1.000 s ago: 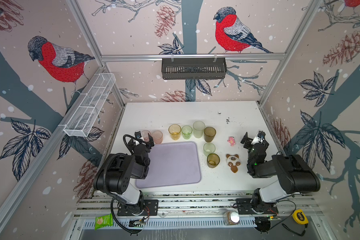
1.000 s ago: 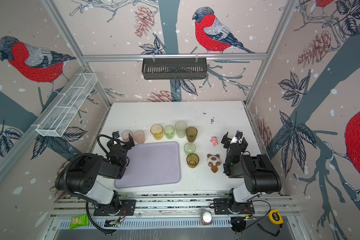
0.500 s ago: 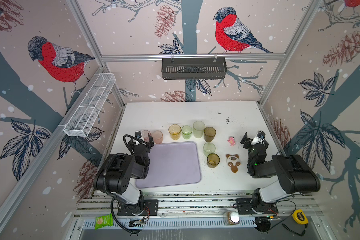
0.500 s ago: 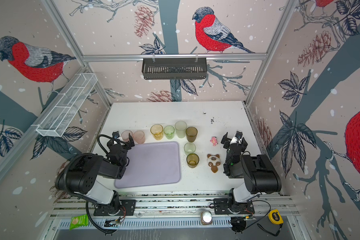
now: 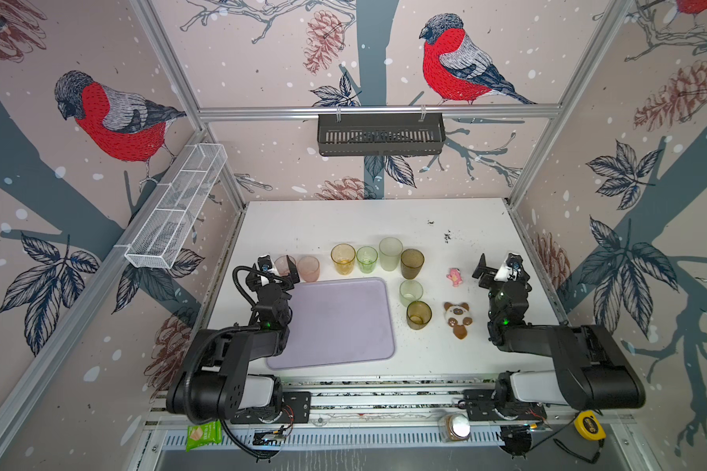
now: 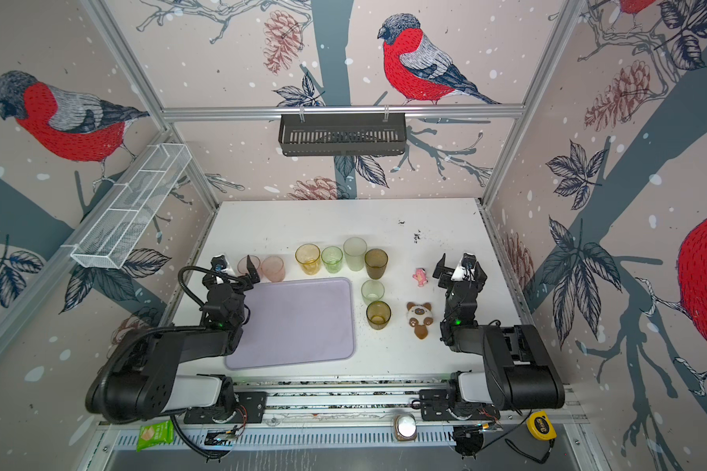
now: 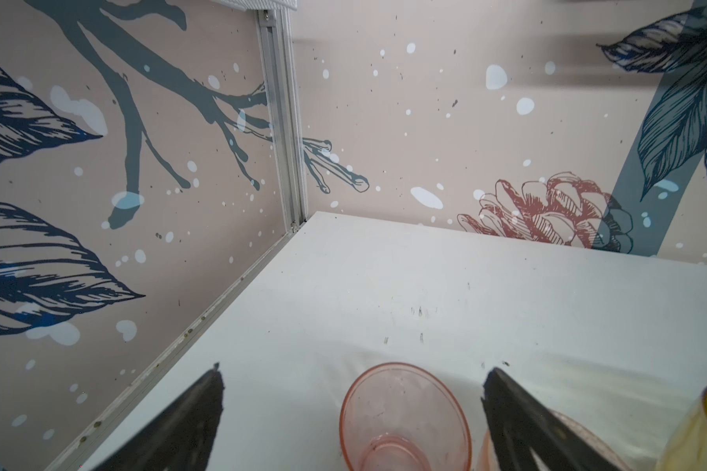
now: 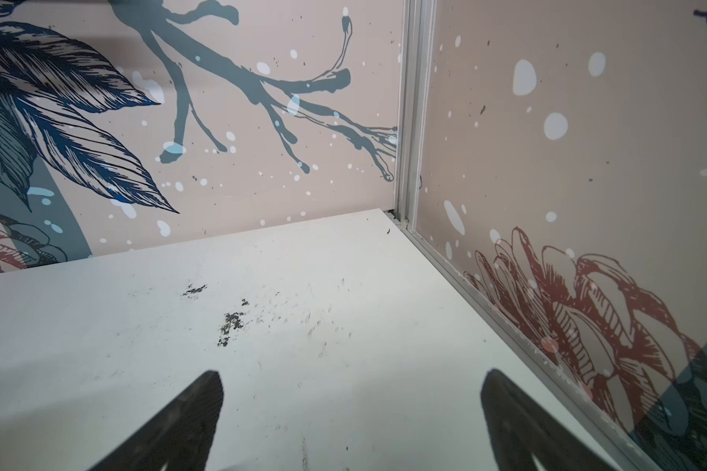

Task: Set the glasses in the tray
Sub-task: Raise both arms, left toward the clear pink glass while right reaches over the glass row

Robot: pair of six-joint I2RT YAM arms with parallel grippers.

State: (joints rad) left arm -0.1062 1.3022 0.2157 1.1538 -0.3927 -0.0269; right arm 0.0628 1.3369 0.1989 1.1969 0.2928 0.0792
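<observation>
left wrist view: the pink glass [image 7: 405, 416] stands upright below and beyond the spread jaws of the left gripper [image 7: 354, 391], with no contact visible. in a top view the tray [image 5: 343, 326] lies bare, just beside this glass toward the robot. all eight glasses stand on the table [image 5: 343, 220] outside it. the right gripper [image 5: 498, 265], jaws likewise spread and empty, hangs well apart from the nearest brown glass [image 5: 412, 263]. judgement: the left arm is too high to grasp the glass and is still moving up.

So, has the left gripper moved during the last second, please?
Yes; the left gripper has moved up, above the leftmost pink glass beside the tray's far-left corner.
</observation>
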